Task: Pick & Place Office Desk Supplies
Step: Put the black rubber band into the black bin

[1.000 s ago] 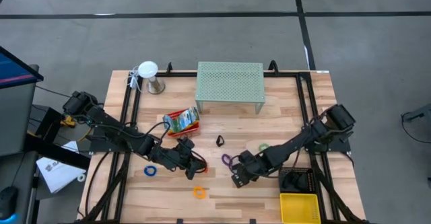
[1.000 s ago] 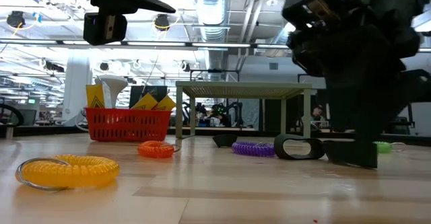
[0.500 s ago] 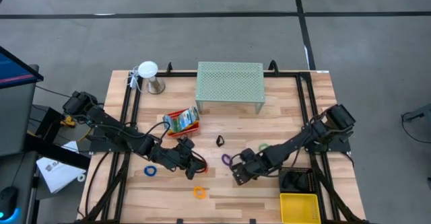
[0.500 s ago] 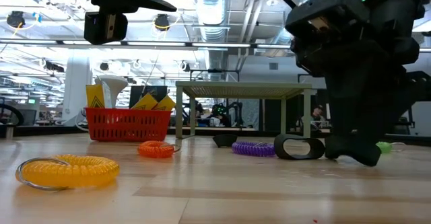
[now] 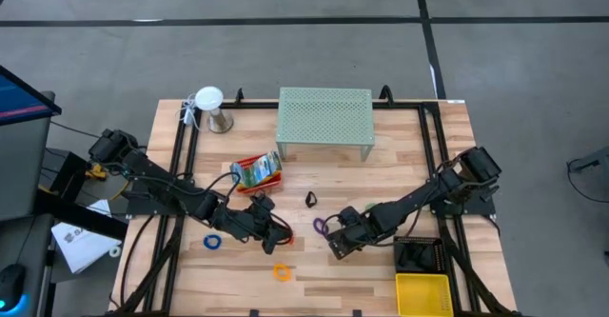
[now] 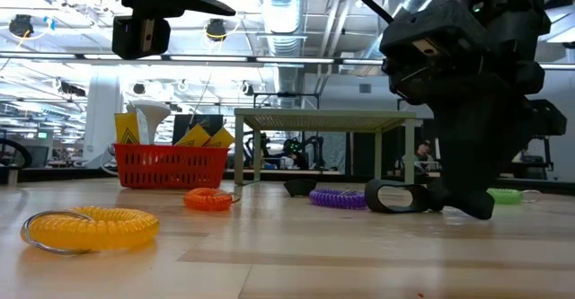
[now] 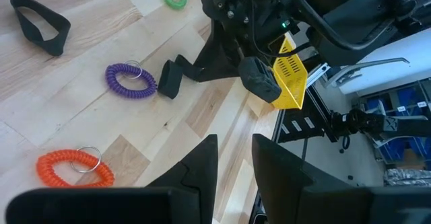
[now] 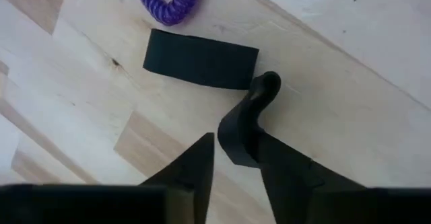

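The right claw (image 5: 335, 244) is lowered onto the bench (image 5: 381, 288), and the black clip (image 8: 202, 60) is seen partly gripped between its fingers, just beside the purple loop (image 8: 170, 1). The left claw (image 5: 282, 238) is held half open and empty near the orange loop (image 7: 74, 170). No writing can be read.

No legible text, brand, number or label appears in any view. Yellow boxes (image 6: 192, 137) in the red basket (image 6: 171, 167), left of centre in the low view, carry dark markings too small to read.

Robotics lab: exposed ceiling ducts (image 6: 287, 12), other robot rigs behind.
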Robot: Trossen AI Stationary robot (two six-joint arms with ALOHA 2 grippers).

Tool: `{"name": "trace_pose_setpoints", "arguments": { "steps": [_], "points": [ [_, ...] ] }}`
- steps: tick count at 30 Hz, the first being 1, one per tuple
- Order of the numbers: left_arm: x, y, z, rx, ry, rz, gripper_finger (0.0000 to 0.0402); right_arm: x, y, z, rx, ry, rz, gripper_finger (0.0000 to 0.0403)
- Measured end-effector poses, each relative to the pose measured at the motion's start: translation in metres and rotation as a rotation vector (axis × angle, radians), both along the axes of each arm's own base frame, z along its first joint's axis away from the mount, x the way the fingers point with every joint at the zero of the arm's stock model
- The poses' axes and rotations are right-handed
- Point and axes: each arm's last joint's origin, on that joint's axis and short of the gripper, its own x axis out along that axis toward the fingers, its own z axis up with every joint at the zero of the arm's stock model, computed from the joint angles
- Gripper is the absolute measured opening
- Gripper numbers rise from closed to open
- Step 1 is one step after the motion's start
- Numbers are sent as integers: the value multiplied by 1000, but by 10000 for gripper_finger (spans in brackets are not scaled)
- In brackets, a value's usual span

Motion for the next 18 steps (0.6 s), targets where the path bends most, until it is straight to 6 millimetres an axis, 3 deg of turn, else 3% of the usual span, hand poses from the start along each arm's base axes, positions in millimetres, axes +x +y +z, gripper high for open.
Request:
{"name": "trace_pose_setpoints", "arguments": {
  "steps": [8,18],
  "points": [
    [0,0,0,3,0,-2,88,0,-4,-1,-20,10,33,9],
    [0,0,0,4,0,-2,88,-8,12,-1,0,11,31,2]
  ]
}}
